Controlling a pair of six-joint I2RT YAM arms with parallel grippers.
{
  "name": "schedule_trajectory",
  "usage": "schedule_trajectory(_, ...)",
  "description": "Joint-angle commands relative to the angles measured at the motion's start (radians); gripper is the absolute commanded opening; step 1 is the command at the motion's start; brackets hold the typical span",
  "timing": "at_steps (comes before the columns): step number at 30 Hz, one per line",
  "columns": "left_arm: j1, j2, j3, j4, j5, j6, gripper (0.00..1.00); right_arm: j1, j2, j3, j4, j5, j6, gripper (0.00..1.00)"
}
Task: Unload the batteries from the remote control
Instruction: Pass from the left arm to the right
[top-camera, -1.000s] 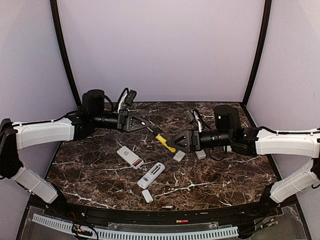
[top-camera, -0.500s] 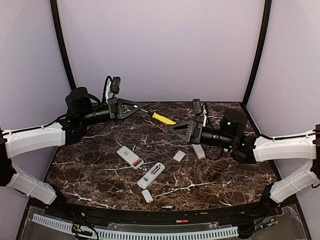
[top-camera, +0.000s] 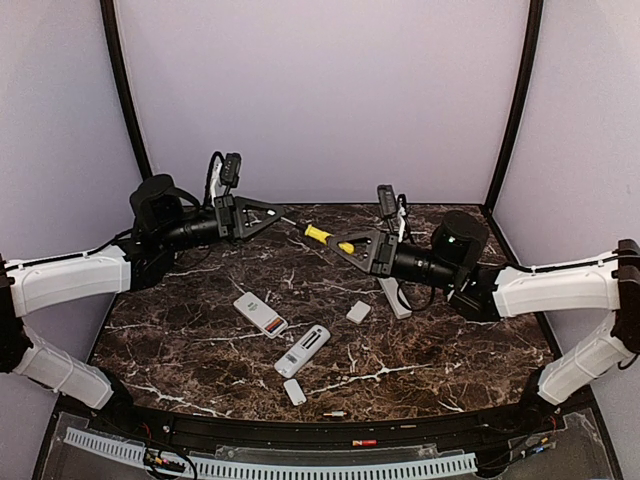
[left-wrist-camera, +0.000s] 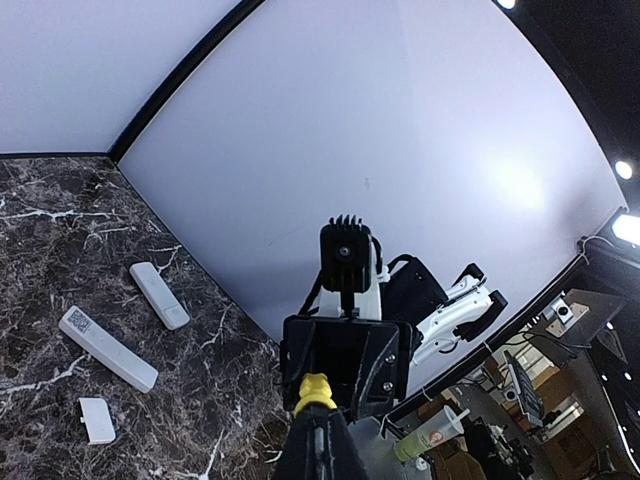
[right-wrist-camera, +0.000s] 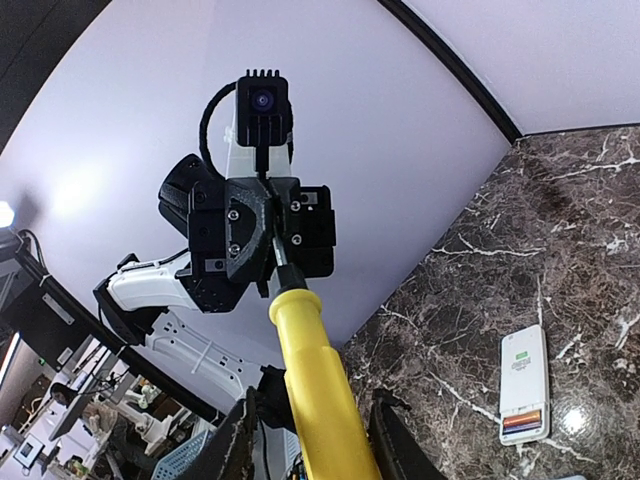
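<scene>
Left gripper (top-camera: 278, 215): clamped tight on the bare metal shaft of the screwdriver (top-camera: 322, 237), held up above the table (top-camera: 200, 350).
Right gripper (top-camera: 345, 248): partly open, one finger (right-wrist-camera: 248, 432) on each side of the yellow handle. The right wrist view shows a slim gap on both sides, so it has no grip on the handle.
Screwdriver: spans the space between the two grippers, with the shaft toward the left arm and the handle toward the right arm.
Batteries (right-wrist-camera: 523, 425): seated in the uncovered bay at one end of the open remote (top-camera: 260, 314), showing as orange and blue bands.
Loose cylinder (top-camera: 335, 413): tiny and thin, seemingly a battery, lying alone by the near table edge.
Open remote: white, lying flat at left of centre. It has a pale green label, too small to read.
Second remote (top-camera: 303, 350): white, just beside the open one.
Third remote (top-camera: 393, 297): partly under the right arm.
Covers: one (top-camera: 358, 312) near the third remote, one (top-camera: 294, 391) toward the near edge.
Marked remote (left-wrist-camera: 108, 348): bears a small square code mark, unreadable. I cannot tell which remote it is.
</scene>
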Motion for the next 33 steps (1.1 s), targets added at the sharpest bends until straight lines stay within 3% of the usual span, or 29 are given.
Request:
schedule_trajectory(1, -0.003, -0.021, -0.015, 0.037, 0.027, -0.005, 0.00, 0.007, 0.019, 0.031, 0.062, -0.015, 0.006, 0.34)
schedule_trajectory(8, -0.003, -0.012, -0.013, 0.031, 0.032, 0.004, 0.00, 0.007, 0.027, 0.038, 0.060, -0.009, 0.002, 0.25)
schedule_trajectory(23, -0.003, 0.001, -0.011, 0.047, 0.064, -0.001, 0.00, 0.005, 0.020, 0.040, 0.066, -0.001, 0.007, 0.28)
schedule_trajectory(33, -0.003, 0.000, -0.013, 0.036, 0.059, 0.005, 0.00, 0.005, 0.031, 0.042, 0.068, -0.006, 0.013, 0.08)
